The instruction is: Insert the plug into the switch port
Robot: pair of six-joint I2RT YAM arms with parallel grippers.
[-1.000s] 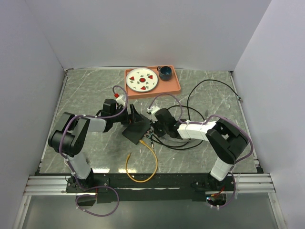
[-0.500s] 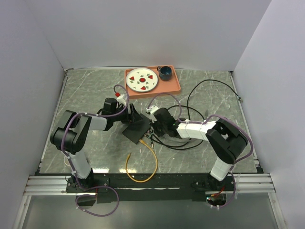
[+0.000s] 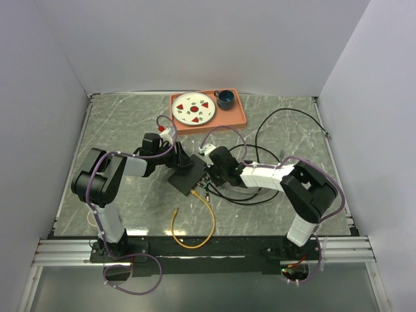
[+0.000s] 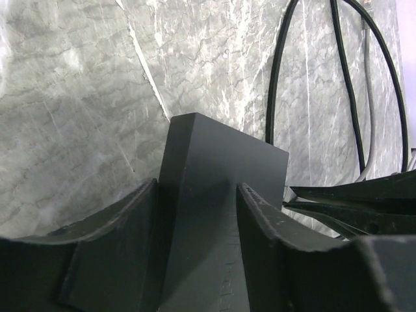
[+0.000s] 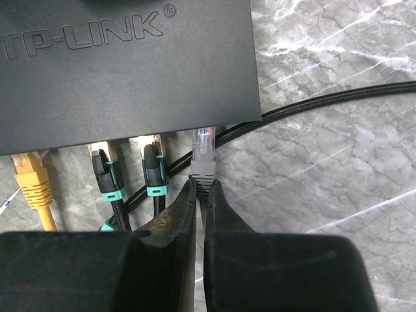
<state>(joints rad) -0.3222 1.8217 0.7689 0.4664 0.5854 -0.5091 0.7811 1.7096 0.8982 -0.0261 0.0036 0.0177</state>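
The black switch [image 3: 187, 177] lies mid-table between both arms. My left gripper [image 3: 180, 161] is open, its jaws astride the switch's [image 4: 221, 162] far corner, one finger [image 4: 117, 240] on each side and close to it. My right gripper [image 5: 201, 185] is shut on the grey boot of the plug [image 5: 203, 153]. The plug's clear tip meets the near edge of the switch [image 5: 130, 78] at its right end. The switch port itself is hidden under that edge. The right gripper [image 3: 209, 177] sits just right of the switch.
A yellow plug [image 5: 32, 179] and two black-and-teal plugs [image 5: 104, 172] sit in the same edge, left of mine. A yellow cable [image 3: 195, 227] loops near the front. Black cables [image 3: 286, 123] coil at the right. An orange tray [image 3: 237, 120] with plate and cup stands at the back.
The left jaws have narrowed around the switch's corner and the switch has shifted slightly. The right gripper stays shut on the plug in the same place.
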